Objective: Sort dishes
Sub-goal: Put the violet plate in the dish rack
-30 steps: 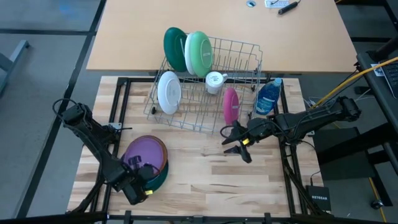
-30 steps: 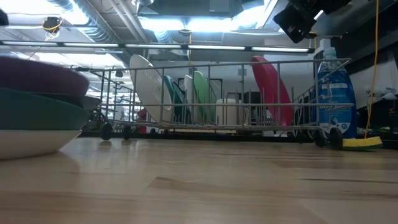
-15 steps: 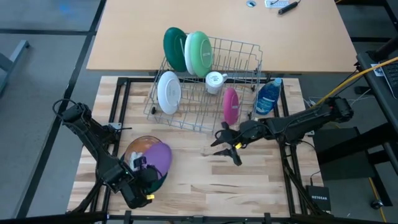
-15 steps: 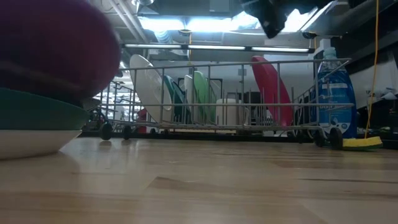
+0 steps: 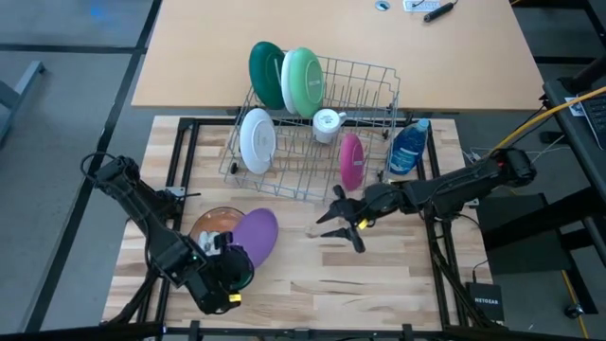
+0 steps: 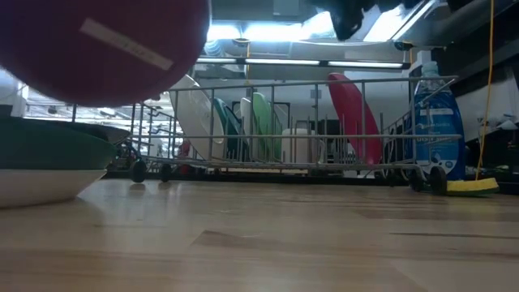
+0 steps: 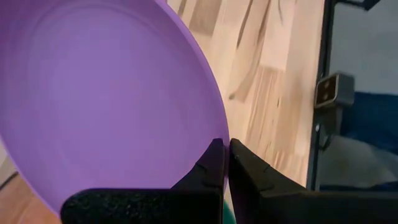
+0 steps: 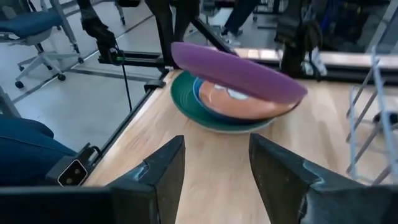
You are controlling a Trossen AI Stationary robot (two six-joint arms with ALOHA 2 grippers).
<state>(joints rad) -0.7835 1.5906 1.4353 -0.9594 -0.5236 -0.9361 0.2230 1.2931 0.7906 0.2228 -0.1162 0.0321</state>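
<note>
Purple plate [image 5: 253,235], pinched at its rim by my left end effector [image 5: 216,262], has risen off the bowl stack [image 5: 214,225]; my right end effector [image 5: 341,220], spread, is empty over the table.

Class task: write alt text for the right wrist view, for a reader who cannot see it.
A purple plate is held tilted above a stack of dishes on the wooden table. The right gripper faces it, open and empty.

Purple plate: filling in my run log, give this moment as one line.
left end effector: shut on purple plate, lifted off stack | right end effector: open, mid-table | rack: loaded
</note>
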